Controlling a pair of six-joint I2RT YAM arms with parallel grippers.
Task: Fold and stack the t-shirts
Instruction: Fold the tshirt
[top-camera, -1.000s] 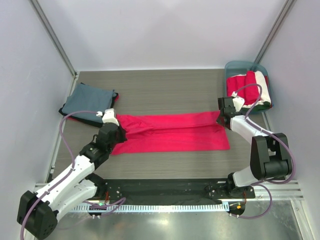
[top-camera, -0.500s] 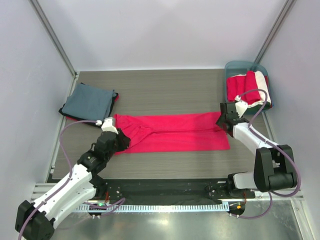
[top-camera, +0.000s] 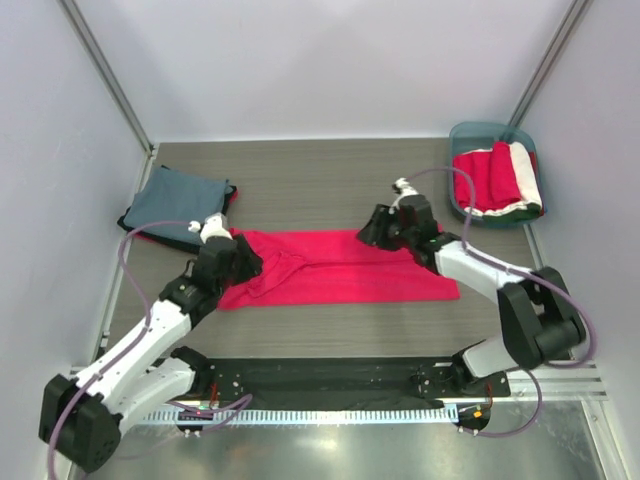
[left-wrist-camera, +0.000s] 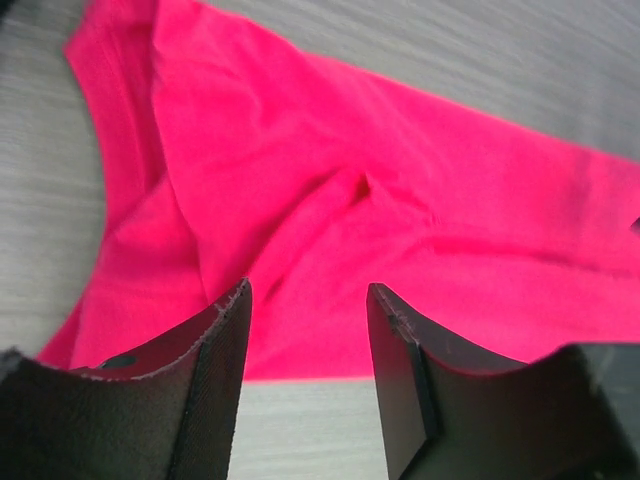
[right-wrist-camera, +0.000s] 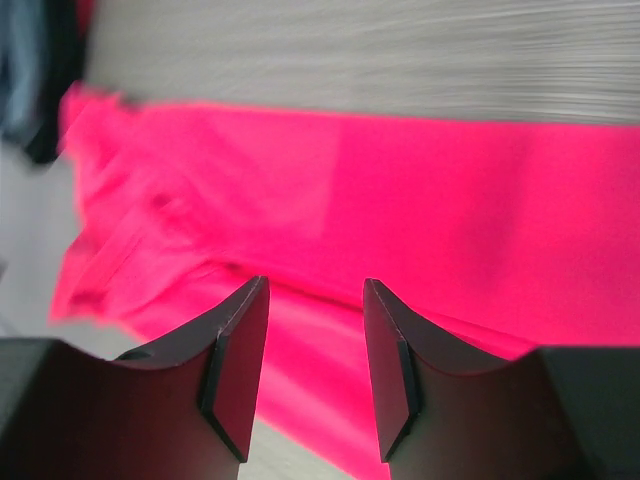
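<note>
Open empty tool (right-wrist-camera: 310, 370) above crimson t-shirt (right-wrist-camera: 420, 200) spread on grey table (right-wrist-camera: 400, 60), dark cloth (right-wrist-camera: 30, 70) at left edge

Left pincer (left-wrist-camera: 305, 292) low, jaws apart, right pincer (right-wrist-camera: 315, 285) low, jaws apart

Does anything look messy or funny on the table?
Yes, a little. The red shirt lies as a long flat strip, but its left end, by the open left gripper, is rumpled and creased instead of smooth. The blue-grey shirt looks neatly folded. Nothing looks torn or spilled.
</note>
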